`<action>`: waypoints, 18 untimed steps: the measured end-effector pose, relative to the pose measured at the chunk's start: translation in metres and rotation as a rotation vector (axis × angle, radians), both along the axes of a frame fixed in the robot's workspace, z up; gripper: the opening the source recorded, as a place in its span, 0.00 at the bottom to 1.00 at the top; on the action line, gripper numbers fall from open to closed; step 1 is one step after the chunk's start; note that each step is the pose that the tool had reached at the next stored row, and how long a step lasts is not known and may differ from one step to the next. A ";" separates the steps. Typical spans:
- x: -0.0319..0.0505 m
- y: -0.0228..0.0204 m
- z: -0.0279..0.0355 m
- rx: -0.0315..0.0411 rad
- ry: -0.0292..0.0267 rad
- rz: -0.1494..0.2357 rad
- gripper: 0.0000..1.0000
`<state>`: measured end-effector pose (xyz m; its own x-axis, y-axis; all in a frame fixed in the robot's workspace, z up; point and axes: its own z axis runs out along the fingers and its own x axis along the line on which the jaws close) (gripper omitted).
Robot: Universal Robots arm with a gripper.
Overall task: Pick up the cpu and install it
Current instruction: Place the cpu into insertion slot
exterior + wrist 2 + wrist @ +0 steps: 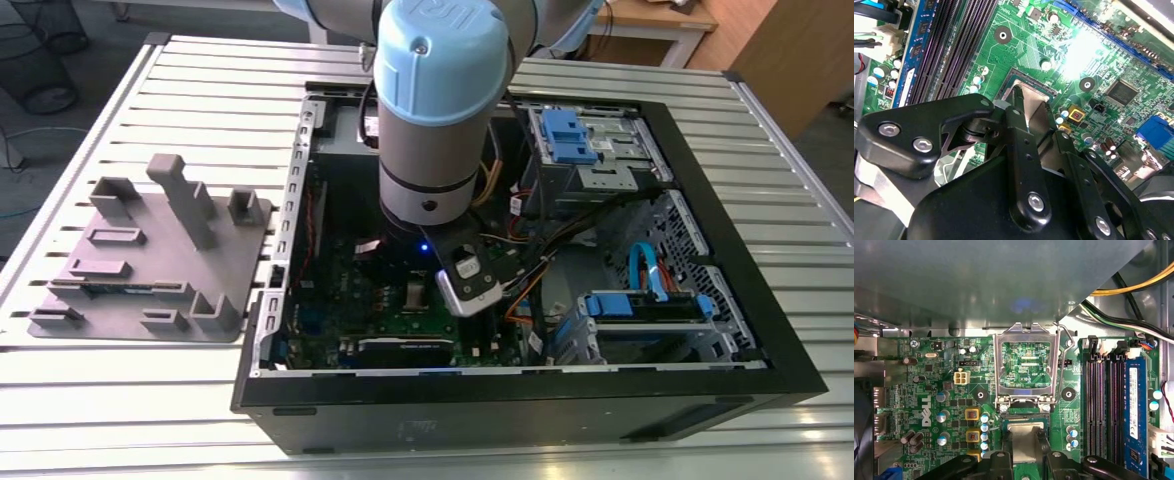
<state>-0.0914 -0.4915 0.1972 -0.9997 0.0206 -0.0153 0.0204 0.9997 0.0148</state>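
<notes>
1. I am seeing the gripper (1025,432) clenching the cpu (1024,446) between its black fingers (1016,135), which are pressing on two opposite edges of the chip in both wrist views.
2. The cpu is lying flat, silver top up, over the socket opening near the middle of the motherboard (929,405). I cannot tell whether it is resting in the socket or hanging just above it.
3. Just beyond the chip, the socket's metal load plate (1026,365) is standing swung open.
4. Black memory slots (1101,405) are running alongside the socket, with a blue one (1134,410) at their outer side.
5. In the exterior view the arm (434,110) is reaching down into the open computer case (534,400), which is lying on its side on the slatted table (134,420).
6. A grey fixture plate (147,260) is sitting just beside the case, near the table's edge on the exterior view's left.
</notes>
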 end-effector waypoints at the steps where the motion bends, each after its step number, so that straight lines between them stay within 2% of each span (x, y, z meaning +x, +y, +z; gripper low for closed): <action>1: 0.0000 0.0000 -0.0003 0.0002 -0.0001 0.000 0.31; 18: 0.0011 0.0000 -0.0018 0.0000 -0.0001 0.000 0.31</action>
<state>-0.0903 -0.4915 0.1953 -0.9997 0.0206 -0.0154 0.0204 0.9997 0.0148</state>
